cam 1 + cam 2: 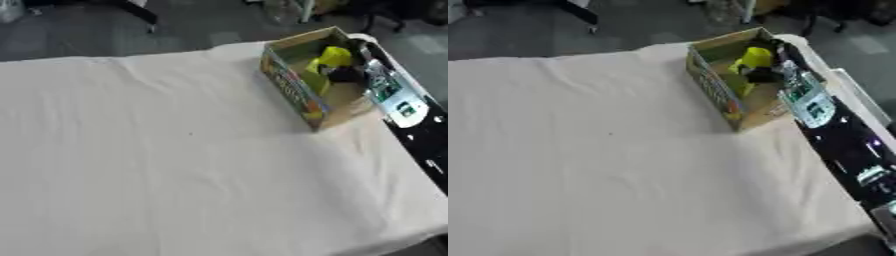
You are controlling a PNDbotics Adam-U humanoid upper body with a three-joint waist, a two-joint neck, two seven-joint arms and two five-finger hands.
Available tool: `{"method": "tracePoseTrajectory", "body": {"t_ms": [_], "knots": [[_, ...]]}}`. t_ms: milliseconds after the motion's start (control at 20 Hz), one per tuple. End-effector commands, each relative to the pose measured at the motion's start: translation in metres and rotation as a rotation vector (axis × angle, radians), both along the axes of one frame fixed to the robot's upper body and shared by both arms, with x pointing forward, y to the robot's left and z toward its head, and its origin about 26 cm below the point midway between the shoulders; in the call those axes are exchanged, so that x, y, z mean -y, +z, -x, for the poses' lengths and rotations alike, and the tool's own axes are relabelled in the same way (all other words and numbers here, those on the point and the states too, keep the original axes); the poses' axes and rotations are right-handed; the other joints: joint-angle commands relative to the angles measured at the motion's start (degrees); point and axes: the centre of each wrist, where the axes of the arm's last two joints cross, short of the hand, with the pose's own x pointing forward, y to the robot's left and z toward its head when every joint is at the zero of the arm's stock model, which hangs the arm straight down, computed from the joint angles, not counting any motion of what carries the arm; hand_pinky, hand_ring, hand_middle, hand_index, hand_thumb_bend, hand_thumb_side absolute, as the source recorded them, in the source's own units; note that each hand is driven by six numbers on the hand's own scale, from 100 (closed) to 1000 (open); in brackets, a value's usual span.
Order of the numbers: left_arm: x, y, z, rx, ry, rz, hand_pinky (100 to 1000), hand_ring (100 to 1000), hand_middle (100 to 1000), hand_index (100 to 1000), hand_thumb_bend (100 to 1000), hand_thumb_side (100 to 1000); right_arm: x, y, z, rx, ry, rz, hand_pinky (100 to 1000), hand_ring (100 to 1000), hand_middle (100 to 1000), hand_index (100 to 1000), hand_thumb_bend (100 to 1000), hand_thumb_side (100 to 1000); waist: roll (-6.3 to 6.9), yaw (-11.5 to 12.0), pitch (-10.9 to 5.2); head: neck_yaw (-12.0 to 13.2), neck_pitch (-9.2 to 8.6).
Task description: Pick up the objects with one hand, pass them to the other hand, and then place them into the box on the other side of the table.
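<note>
Right eye view: right hand (765, 74) reaches into box (710, 87), beside yellow object (756, 56).

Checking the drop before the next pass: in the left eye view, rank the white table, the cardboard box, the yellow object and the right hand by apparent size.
1. White table, by far.
2. Cardboard box.
3. Yellow object and right hand inside the box: similar, and the dark hand is hard to outline, so unranked.

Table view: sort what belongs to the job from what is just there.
Job:
- box, far right on the table
- yellow object inside the box
- right hand, reaching into the box at the yellow object

Just there:
- white tablecloth
- grey floor beyond
</note>
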Motion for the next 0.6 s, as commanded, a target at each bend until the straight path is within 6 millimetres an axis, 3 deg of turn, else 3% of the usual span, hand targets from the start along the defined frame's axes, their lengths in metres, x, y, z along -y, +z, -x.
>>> {"method": "tracePoseTrajectory", "body": {"t_ms": [50,200,300,350,550,600], "knots": [[-0.002,0.007,0.001,0.025,0.001,-0.010,492,599,670,817,413,336,-0.005,0.029,0.005,0.131,0.003,0.010,908,913,821,899,326,175,0.70,-0.13,-0.14,0.27,-0.24],[-0.004,0.008,0.001,0.035,0.012,-0.007,491,599,669,816,414,334,-0.018,0.051,0.011,0.277,0.017,0.034,904,912,826,897,295,151,0.68,-0.28,-0.15,0.67,-0.25],[-0.004,0.008,0.002,0.040,0.017,-0.005,491,599,669,814,416,331,-0.028,0.068,0.018,0.405,0.021,0.058,888,914,840,884,262,212,0.66,-0.38,-0.17,1.11,-0.31],[-0.004,0.008,0.001,0.040,0.018,-0.005,489,599,669,814,420,329,-0.035,0.076,0.023,0.487,0.005,0.077,888,922,846,881,262,202,0.64,-0.41,-0.17,1.35,-0.38],[-0.003,0.009,0.001,0.043,0.014,-0.002,484,598,668,814,416,332,-0.071,0.096,0.039,0.739,0.045,0.079,884,916,839,877,213,207,0.54,-0.24,-0.18,2.26,-0.46],[-0.003,0.009,0.001,0.045,0.013,-0.001,481,597,668,813,419,328,-0.079,0.099,0.043,0.778,0.071,0.075,882,902,812,853,166,197,0.49,-0.18,-0.19,2.59,-0.47]]}}
